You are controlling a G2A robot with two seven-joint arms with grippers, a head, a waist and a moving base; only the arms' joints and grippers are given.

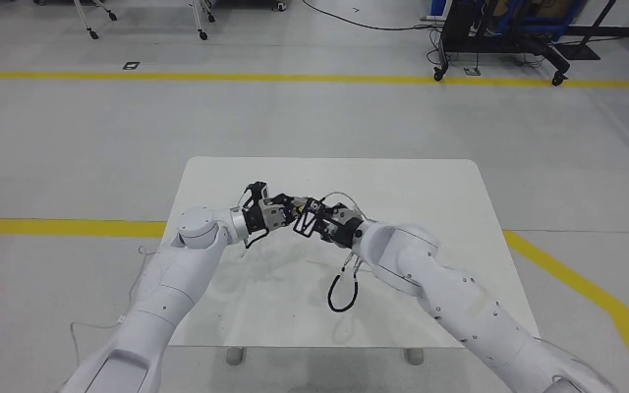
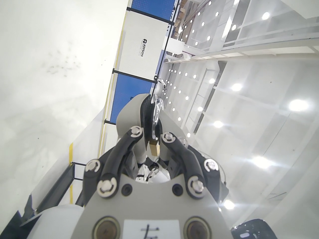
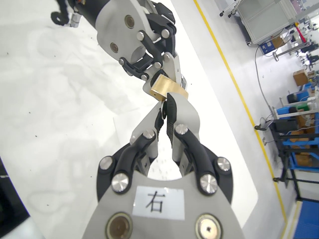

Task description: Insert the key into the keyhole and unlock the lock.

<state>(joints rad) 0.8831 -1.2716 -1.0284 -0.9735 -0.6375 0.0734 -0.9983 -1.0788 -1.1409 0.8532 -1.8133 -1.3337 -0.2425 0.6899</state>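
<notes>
Though small, blocky brass lock (image 3: 165, 89), silvery key (image 3: 163, 108).

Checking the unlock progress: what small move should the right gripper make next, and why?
Probably ease the key forward slightly: the right gripper pinches it against the lock held by the left gripper, and its depth is hidden.

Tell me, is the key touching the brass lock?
Touching. The right wrist view shows the key, pinched in the right claw, running straight into the end of the lock with no gap between them.
</notes>
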